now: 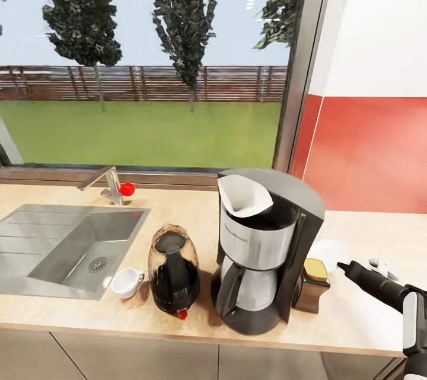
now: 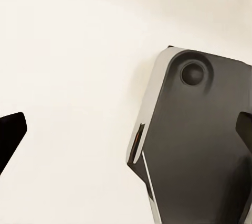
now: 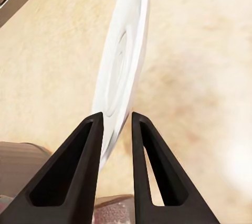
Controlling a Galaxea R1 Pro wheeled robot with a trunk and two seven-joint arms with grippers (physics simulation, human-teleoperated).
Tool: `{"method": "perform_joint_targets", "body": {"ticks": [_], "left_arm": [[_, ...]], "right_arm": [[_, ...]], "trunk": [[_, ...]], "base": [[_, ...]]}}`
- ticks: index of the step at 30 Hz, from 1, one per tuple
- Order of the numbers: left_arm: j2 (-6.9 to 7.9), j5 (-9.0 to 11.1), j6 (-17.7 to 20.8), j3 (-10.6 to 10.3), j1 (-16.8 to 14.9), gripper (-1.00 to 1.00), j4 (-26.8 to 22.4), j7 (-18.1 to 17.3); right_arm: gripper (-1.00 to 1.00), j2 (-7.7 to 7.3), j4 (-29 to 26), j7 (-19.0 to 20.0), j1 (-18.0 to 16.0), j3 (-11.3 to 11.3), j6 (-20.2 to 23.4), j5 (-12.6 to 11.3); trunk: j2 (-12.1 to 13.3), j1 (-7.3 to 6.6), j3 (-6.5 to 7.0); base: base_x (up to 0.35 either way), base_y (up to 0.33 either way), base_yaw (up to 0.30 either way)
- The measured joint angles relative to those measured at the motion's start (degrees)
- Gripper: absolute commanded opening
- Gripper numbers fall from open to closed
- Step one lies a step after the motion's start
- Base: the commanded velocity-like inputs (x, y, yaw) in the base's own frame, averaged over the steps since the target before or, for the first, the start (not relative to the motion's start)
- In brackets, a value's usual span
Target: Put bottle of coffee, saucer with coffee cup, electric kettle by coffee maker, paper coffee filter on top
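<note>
head view: coffee maker (image 1: pixel 267 249) on the kitchen countertop (image 1: pixel 356 315), paper coffee filter (image 1: pixel 242 195) sitting in its top. electric kettle (image 1: pixel 174 270) just beside it on the sink side, coffee cup (image 1: pixel 126 282) past that near the sink (image 1: pixel 71 249). bottle of coffee (image 1: pixel 313 285) touching the maker's far side, saucer (image 1: pixel 330 249) right behind it. my right gripper (image 1: pixel 350 268) reaches at the saucer from the edge.

right wrist view: right gripper (image 3: pixel 116 124) has the saucer (image 3: pixel 122 72) rim between the fingers, looks clamped on it; plate appears tilted up. head view can't confirm that grip.

left wrist view: pale surface and a dark robot part (image 2: pixel 199 140); can't tell left gripper state.

judgement: set the saucer flat, clear of the bottle, then fetch the cup.
</note>
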Motion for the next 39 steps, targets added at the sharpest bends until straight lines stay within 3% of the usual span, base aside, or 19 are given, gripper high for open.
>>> {"method": "perform_joint_targets", "body": {"ticks": [15,16,39], "left_arm": [[0.02,0.0,0.0,0.0,0.0,1.0,0.0,0.01],[0.02,0.0,0.0,0.0,0.0,1.0,0.0,0.01],[0.0,0.0,0.0,0.0,0.0,1.0,0.0,0.01]], "right_arm": [[-1.0,0.04,0.0,0.0,0.0,0.04,0.0,0.0],[1.0,0.04,0.0,0.0,-0.01,0.04,0.0,0.0],[1.0,-0.01,0.0,0.0,-0.01,0.02,0.02,-0.03]], "trunk": [[0.0,0.0,0.0],[0.0,0.0,0.0],[0.0,0.0,0.0]], "base": [[0.03,0.049,0.0],[0.0,0.0,0.0],[0.0,0.0,0.0]]}}
